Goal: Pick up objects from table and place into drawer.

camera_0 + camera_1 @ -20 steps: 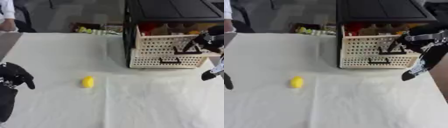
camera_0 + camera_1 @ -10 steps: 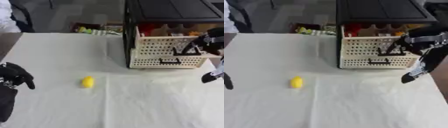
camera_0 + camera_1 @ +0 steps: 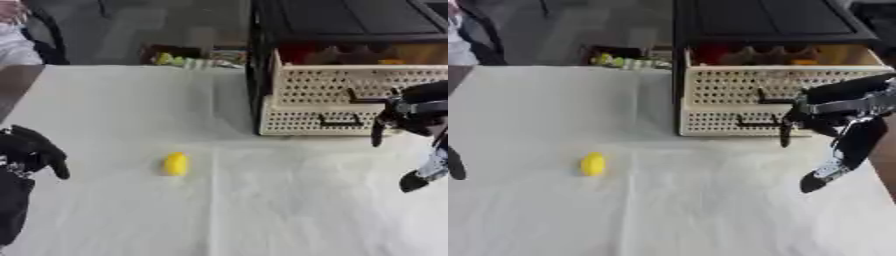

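Your right robot hand (image 3: 833, 150) has shifted: it now hangs empty, fingers relaxed, at the open drawer (image 3: 780, 85). The yellow object (image 3: 176, 163) stays unpicked on the desk (image 3: 262, 210); your left robot hand (image 3: 35, 152) rests curled, empty.

Drawer (image 3: 776, 92) contents: blurred red, orange shapes, unidentifiable. Left hand (image 3: 33, 152) cut by left edge. Far clutter (image 3: 188, 60) indistinct.

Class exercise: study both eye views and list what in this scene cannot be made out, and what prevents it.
- Contents of the cream perforated plastic drawer: only blurred red and orange shapes behind its front.
- Right robot hand: finger pose blurred, both views.
- Left robot hand: mostly cut off by the right eye view's edge.
- Small yellow oval object: too small to identify.
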Controlling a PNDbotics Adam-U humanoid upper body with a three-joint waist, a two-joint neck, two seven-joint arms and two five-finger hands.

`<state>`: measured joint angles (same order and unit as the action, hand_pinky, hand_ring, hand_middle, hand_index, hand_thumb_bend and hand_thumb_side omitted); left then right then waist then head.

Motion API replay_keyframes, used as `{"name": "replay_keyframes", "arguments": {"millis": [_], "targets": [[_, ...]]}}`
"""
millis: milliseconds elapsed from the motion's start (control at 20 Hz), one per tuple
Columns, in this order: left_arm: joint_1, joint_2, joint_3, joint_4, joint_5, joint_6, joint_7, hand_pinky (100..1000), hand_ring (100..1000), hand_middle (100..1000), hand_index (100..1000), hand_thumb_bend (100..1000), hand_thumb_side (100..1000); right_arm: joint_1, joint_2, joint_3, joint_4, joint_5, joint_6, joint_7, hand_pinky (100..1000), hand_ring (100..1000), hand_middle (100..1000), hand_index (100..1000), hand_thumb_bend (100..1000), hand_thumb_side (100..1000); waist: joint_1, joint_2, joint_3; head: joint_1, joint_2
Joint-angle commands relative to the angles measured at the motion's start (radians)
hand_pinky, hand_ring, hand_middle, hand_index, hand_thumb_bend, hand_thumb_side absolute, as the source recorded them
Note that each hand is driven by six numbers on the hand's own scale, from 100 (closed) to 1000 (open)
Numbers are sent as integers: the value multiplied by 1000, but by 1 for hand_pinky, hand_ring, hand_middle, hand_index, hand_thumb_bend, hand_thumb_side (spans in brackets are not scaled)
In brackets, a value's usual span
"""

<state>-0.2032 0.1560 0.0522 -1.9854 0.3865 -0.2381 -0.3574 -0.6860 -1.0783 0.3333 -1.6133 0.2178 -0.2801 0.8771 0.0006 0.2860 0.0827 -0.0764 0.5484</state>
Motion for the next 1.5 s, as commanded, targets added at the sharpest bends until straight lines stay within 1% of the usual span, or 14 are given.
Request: {"name": "replay_keyframes", "arguments": {"millis": [50,300,500,600,750,900,1150,1500], "targets": [[-8,3,4,-15,3,4,1,413,548,554,626,100,859,-18,-21,-20,-13,-14,-23,30,100,276,100,708,699,627,-1,-16,0,-2,-12],[-8,2,5,-15,2,5,2,413,548,554,625,100,860,-44,-15,-56,-35,-56,-1,23,100,318,100,756,718,658,0,-16,-3,2,-12],[-8,2,5,-15,1,7,1,414,549,555,624,100,861,-48,-22,-83,-68,-79,6,-9,100,336,100,779,720,673,-1,-16,-5,5,-11],[-8,3,5,-15,1,8,0,414,549,555,623,100,863,-48,-26,-96,-87,-84,7,-32,100,344,100,808,719,680,-1,-16,-6,6,-10],[-8,3,5,-15,-1,11,-1,414,549,555,623,100,863,-43,-33,-109,-106,-83,10,-60,100,345,100,821,716,682,-2,-17,-6,6,-10],[-9,3,4,-15,-1,12,-2,415,549,555,622,100,864,-37,-36,-116,-113,-82,14,-70,100,344,100,832,718,685,-3,-17,-7,6,-11],[-9,2,4,-15,-1,14,-2,415,549,555,621,100,866,-47,-26,-112,-92,-59,25,-76,100,344,100,847,720,690,-4,-16,-4,3,-11],[-8,2,3,-15,-3,14,-3,415,549,555,620,100,866,-62,-15,-97,-65,25,10,-119,100,343,100,851,710,709,-4,-15,-2,1,-9]]}}
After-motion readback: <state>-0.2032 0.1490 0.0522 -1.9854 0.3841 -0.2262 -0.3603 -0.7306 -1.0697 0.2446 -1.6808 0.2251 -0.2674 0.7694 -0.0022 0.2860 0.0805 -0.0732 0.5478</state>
